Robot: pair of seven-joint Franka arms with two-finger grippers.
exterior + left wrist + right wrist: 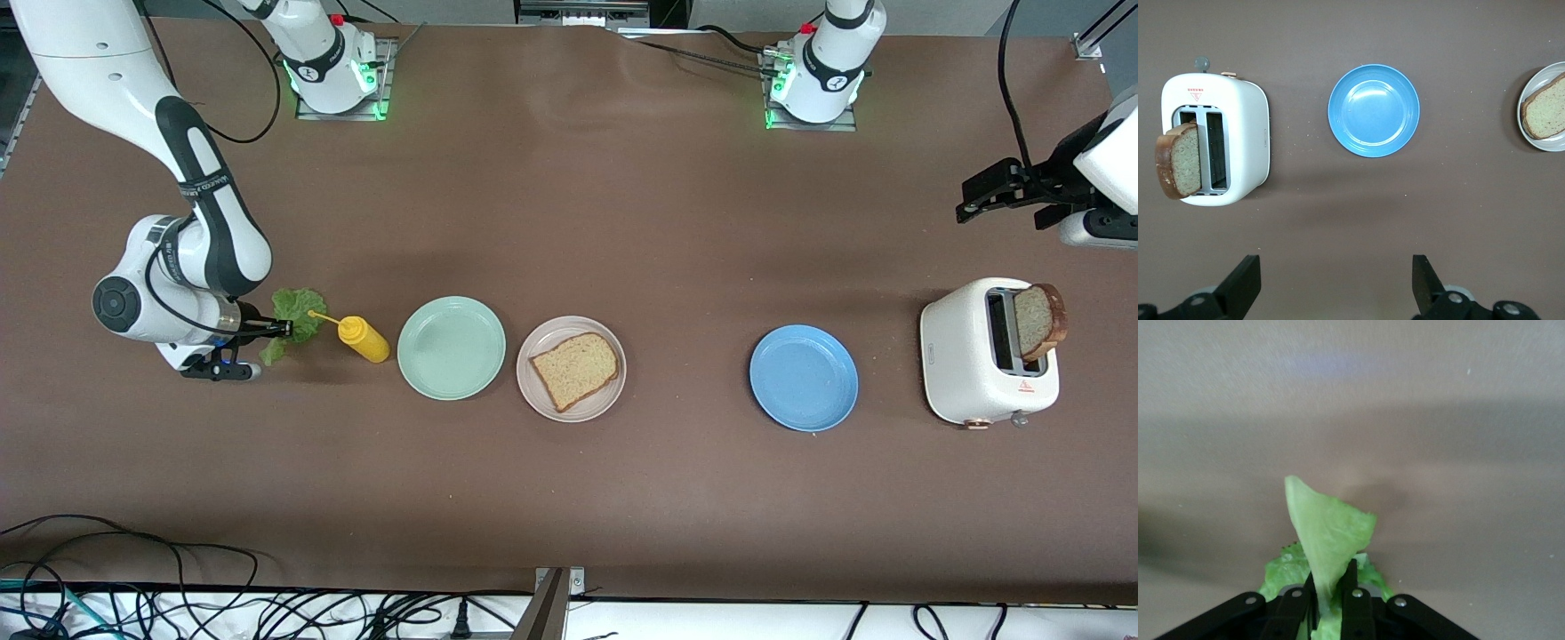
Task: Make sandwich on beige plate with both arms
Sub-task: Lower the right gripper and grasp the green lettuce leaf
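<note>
The right gripper point(283, 329) is sitting low at the right arm's end of the bench, its fingers point(1355, 603) pinched narrow on the lettuce leaf point(298, 313). In the right wrist view the leaf point(1328, 537) is standing up between the two fingers, one pale fold rising above them. The leaf is lying just beside the yellow mustard bottle point(363, 339), which is resting on its side with its nozzle pointing toward the leaf.

The beige plate point(612, 391) is sitting near the middle of the bench, just beside the mint-green plate point(451, 348), which lies between it and the bottle. One bread slice point(575, 370) is lying flat on the beige plate. A blue plate point(804, 378) is sitting well apart, toward the left arm's end.

The white toaster point(965, 356) is standing near the left arm's edge of the bench. A second bread slice point(1038, 320) is sticking up out of one slot, tilted.

The left gripper point(1000, 197) is waiting in the air over bare bench by the toaster, its fingers point(1426, 283) spread wide and holding nothing.
</note>
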